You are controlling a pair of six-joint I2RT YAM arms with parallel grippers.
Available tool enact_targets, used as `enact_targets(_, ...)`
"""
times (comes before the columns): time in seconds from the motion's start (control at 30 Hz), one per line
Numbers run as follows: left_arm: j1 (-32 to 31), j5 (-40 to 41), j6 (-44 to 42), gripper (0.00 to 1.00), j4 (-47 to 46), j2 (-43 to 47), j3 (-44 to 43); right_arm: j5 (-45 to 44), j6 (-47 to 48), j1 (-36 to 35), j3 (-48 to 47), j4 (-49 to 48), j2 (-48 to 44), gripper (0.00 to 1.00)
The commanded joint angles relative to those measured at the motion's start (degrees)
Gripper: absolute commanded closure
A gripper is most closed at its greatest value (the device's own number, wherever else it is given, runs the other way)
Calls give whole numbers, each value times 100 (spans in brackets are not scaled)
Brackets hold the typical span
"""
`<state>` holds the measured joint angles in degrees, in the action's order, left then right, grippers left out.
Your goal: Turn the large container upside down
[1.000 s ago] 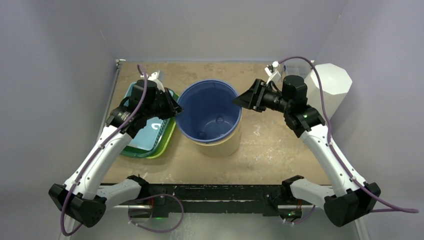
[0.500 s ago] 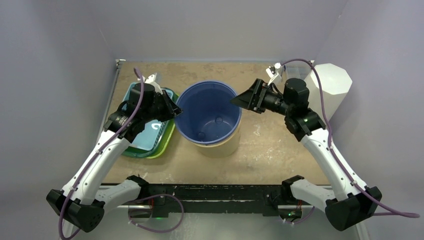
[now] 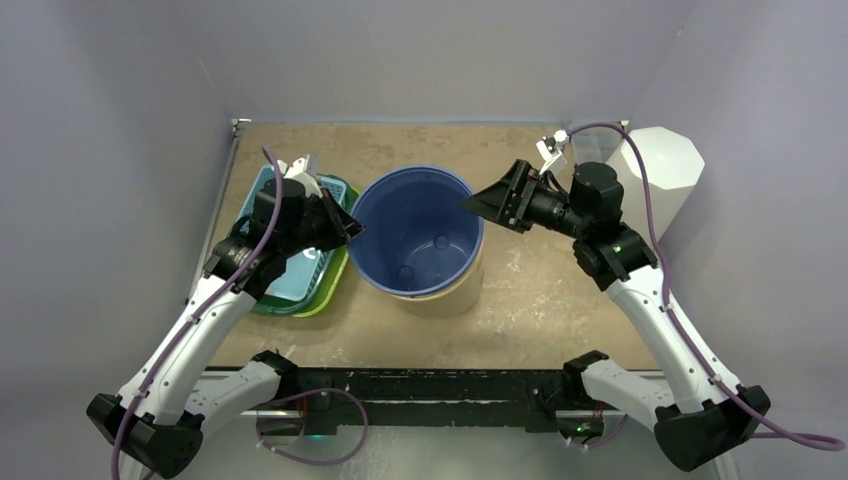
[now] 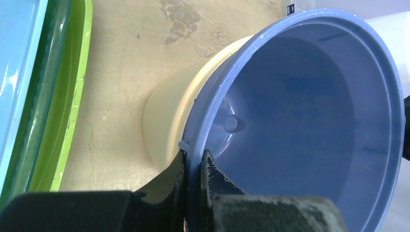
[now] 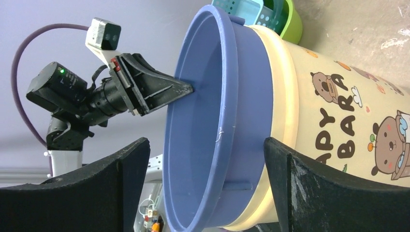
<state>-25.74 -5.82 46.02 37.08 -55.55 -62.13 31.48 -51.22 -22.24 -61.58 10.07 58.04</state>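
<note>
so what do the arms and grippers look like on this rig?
Left arm and right arm: white links, black joints and bases, a purple cable looping along each. Left gripper and right gripper: black, wedge-shaped fingers, with a white camera on each wrist.

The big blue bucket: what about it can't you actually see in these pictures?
- Underside of the large container: every view, hidden by its own walls and the table.
- Lettering on its cream side: right wrist view, cut off by a finger of the right claw and the picture's edge.
- Rim where the left claw pinches it: left wrist view, covered by the fingers.
</note>
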Motion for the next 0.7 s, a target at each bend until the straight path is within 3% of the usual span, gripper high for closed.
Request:
enact_targets(0.0, -45, -476, 575, 100, -1458, 368, 0, 423, -160, -51, -120, -135, -117, 11)
enact_targets(0.23, -45, -379, 328, 100, -1813, 535, 245, 1195, -281, -53, -189, -524, -176, 11)
enact_targets(0.43, -45, -242, -202, 100, -2231, 755, 501, 1247, 165, -52, -317, -51, -236, 10)
enact_targets(0.67, -45, -734, -383, 100, -2931, 765, 678, 1254, 407, -53, 411, 74, -70, 10)
